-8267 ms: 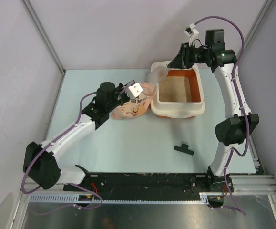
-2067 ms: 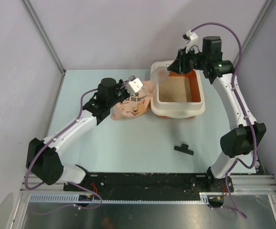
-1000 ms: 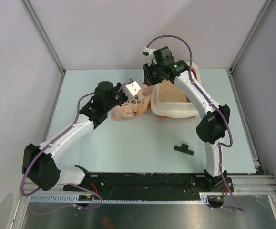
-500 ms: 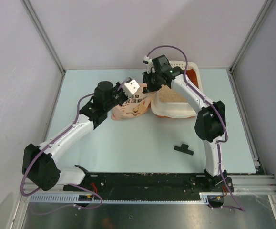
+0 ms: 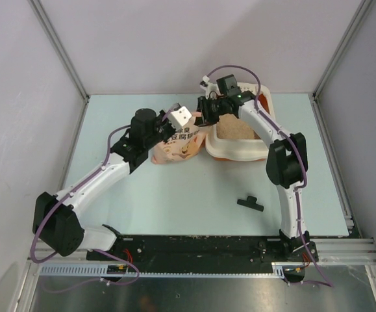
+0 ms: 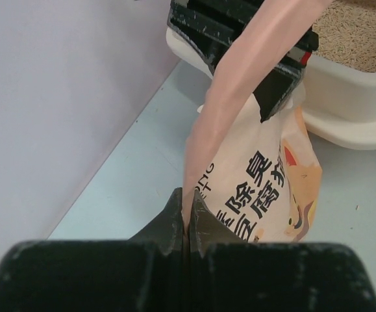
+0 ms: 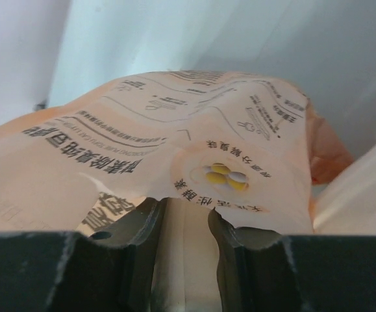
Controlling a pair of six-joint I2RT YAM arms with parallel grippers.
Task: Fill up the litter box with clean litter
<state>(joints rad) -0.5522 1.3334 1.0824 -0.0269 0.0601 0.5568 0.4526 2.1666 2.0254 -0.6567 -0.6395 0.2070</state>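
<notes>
The pink-peach litter bag [image 5: 178, 146] lies on the table left of the litter box [image 5: 239, 155], which holds tan litter [image 5: 234, 129]. My left gripper [image 5: 173, 125] is shut on the bag's edge; in the left wrist view its jaws [image 6: 186, 198] pinch a taut pink strip of the bag [image 6: 259, 188]. My right gripper [image 5: 208, 108] is at the bag's top corner, by the box's left end. In the right wrist view its jaws [image 7: 186, 224] hold a clear scoop that reaches into the bag's mouth. The box's cream rim [image 6: 343, 123] and litter [image 6: 363, 39] show in the left wrist view.
A small black clip [image 5: 250, 203] lies on the table in front of the box. Side walls stand at left and right, and a back wall just behind the box.
My right gripper swung from over the box's back left part across to the bag's top and put the scoop it already held into the bag. My left gripper stayed on the bag.
</notes>
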